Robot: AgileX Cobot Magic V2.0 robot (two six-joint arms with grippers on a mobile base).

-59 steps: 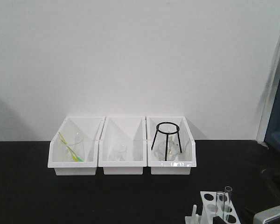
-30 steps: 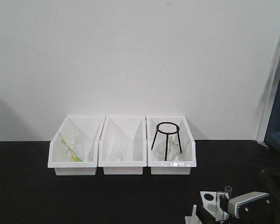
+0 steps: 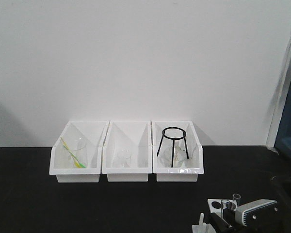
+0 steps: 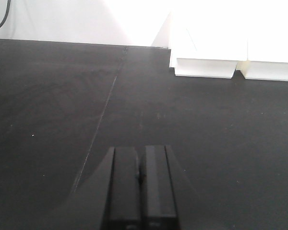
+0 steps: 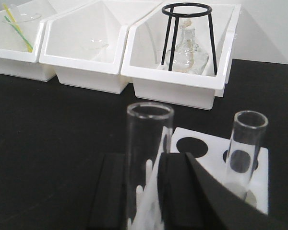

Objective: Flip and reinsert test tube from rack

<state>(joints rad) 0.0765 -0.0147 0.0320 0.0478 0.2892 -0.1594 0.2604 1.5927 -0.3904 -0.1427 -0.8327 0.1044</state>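
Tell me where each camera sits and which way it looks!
Front camera: before the black table, facing the wall; shows three white bins, the rack and the right gripper bottom right.
Left wrist camera: behind the shut left gripper, looking across the table toward the bins.
Right wrist camera: behind the right gripper, facing the bins; its fingers flank the test tube.
Shared: front and right wrist both see the tripod and rack.

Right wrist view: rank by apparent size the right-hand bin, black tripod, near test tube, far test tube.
1. right-hand bin
2. near test tube, enlarged by closeness to the camera
3. black tripod and far test tube: these look alike, so not ranked; the tripod stands farther back.
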